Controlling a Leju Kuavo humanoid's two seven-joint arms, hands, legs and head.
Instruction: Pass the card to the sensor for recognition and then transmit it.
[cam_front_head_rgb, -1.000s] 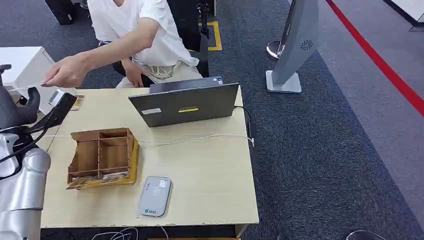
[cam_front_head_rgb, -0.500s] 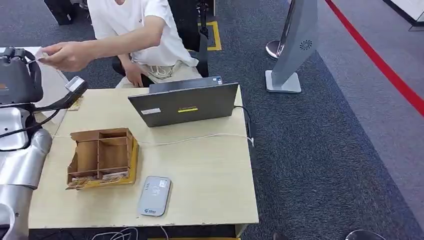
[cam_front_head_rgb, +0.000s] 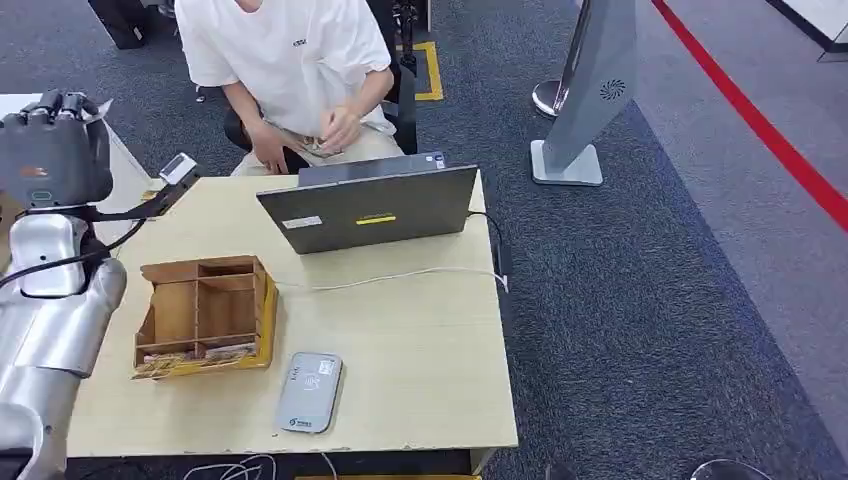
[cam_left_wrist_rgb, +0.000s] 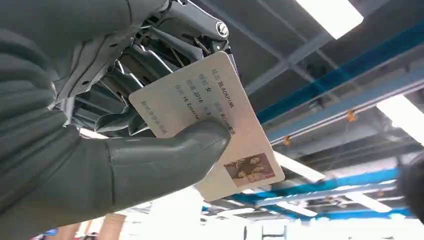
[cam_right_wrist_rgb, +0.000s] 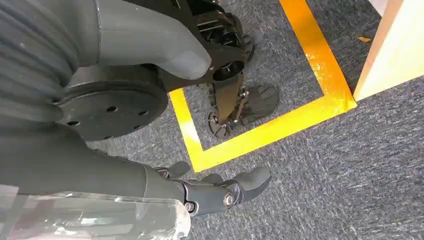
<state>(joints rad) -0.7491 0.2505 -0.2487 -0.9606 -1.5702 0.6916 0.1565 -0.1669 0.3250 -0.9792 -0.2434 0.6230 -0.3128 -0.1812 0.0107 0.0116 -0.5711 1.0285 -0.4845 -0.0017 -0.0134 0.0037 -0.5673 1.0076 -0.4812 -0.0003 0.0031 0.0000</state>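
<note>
The left arm was raised, its left hand (cam_front_head_rgb: 55, 145) pinching the card (cam_left_wrist_rgb: 210, 120) between thumb and fingers; the right hand (cam_right_wrist_rgb: 165, 115) hung empty.

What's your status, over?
Left hand raised, pinching the card. Right hand hanging, holding nothing. Card reader on the table's near edge, nothing on it. Person seated behind the laptop.

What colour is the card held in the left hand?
White, with grey printed text and a small photo in one corner; the card shows best in the left wrist view.

A white card (cam_left_wrist_rgb: 210, 120) with printed text and a small photo is pinched between the left hand's (cam_left_wrist_rgb: 100, 125) thumb and fingers. The grey sensor (cam_front_head_rgb: 310, 392) lies flat on the table, just beside the wooden organiser (cam_front_head_rgb: 205, 315).
</note>
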